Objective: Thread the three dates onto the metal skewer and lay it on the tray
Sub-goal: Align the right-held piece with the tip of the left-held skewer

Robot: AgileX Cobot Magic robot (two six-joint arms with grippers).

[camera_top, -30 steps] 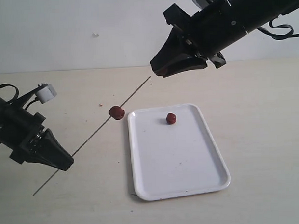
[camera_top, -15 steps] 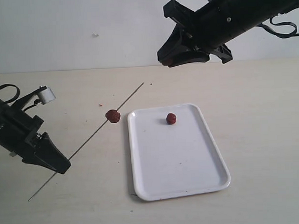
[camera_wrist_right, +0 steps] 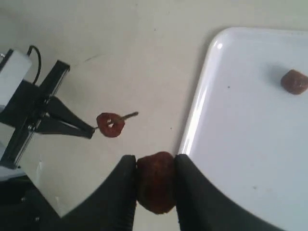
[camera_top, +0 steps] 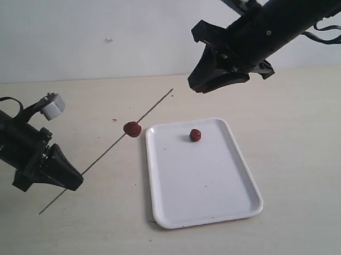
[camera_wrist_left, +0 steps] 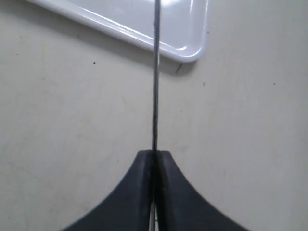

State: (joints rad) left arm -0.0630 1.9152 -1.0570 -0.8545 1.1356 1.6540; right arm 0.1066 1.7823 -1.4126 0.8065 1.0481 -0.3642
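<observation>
My left gripper (camera_top: 76, 181) (camera_wrist_left: 154, 153) is shut on the thin metal skewer (camera_top: 107, 151) (camera_wrist_left: 155, 86), which slants up toward the back. One date (camera_top: 132, 128) (camera_wrist_right: 110, 125) is threaded about halfway along it, short of the free tip. Above and beyond that tip hangs my right gripper (camera_top: 196, 87) (camera_wrist_right: 155, 159), shut on a second date (camera_wrist_right: 156, 185). A third date (camera_top: 195, 135) (camera_wrist_right: 294, 82) lies on the white tray (camera_top: 206, 182) (camera_wrist_right: 240, 125) near its far end. The tray's corner (camera_wrist_left: 190, 48) shows in the left wrist view.
The beige table (camera_top: 294, 129) runs back to a plain white wall. A few dark crumbs (camera_top: 115, 119) lie near the skewer. The left arm's white fitting and cable (camera_top: 51, 106) stand above its gripper.
The right gripper, still holding its date, has drifted right and a little lower. The left gripper dipped and came back, so the skewer's tip swung down and up again.
</observation>
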